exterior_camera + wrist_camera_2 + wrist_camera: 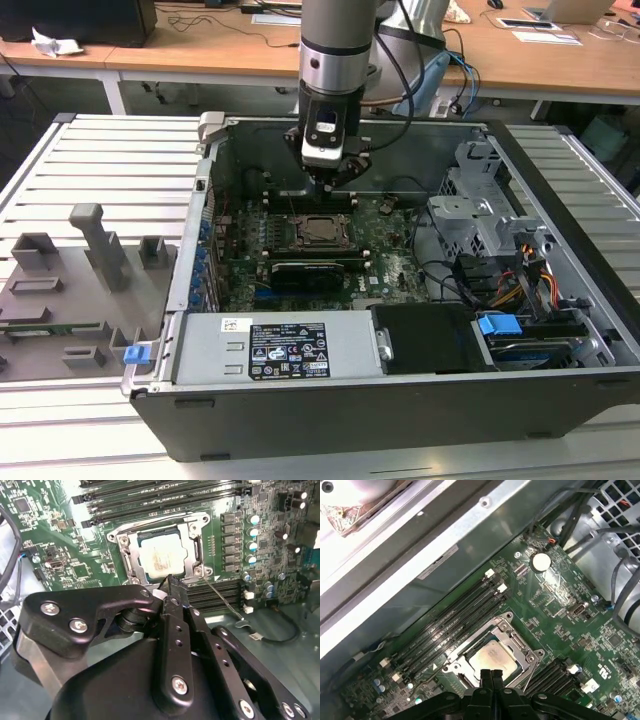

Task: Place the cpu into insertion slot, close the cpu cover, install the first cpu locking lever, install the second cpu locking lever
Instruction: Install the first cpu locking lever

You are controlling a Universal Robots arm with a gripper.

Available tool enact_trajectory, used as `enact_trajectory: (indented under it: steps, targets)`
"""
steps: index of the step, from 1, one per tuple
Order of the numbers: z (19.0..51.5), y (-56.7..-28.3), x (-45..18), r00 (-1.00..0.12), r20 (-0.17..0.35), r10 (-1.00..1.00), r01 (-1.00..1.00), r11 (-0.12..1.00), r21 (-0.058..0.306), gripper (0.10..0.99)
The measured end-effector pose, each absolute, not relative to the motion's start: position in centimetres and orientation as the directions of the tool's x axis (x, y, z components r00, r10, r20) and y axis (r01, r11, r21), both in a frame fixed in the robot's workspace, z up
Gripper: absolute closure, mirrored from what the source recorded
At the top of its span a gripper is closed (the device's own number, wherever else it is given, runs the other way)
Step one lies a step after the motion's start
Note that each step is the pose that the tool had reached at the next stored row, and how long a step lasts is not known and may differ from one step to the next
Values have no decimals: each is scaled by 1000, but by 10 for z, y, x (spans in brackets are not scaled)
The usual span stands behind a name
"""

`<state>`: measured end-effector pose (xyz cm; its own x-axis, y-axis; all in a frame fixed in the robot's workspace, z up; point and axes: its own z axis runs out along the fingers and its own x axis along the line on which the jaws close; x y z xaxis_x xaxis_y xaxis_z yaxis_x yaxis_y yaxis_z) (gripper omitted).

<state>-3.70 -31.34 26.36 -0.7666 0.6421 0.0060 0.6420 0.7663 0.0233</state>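
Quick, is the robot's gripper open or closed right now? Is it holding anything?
The gripper is closed and holds nothing, close to the cpu.

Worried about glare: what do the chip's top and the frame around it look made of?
The chip: probably metal, matte pale silver, with a soft even sheen. The frame: likely stamped steel, brighter finish, glinting along its edges.
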Motion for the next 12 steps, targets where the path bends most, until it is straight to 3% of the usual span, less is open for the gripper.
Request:
enact_trajectory:
  steps: [12]
  targets:
    - [264,-313,-37,-813,6,582,582,813,23,980]
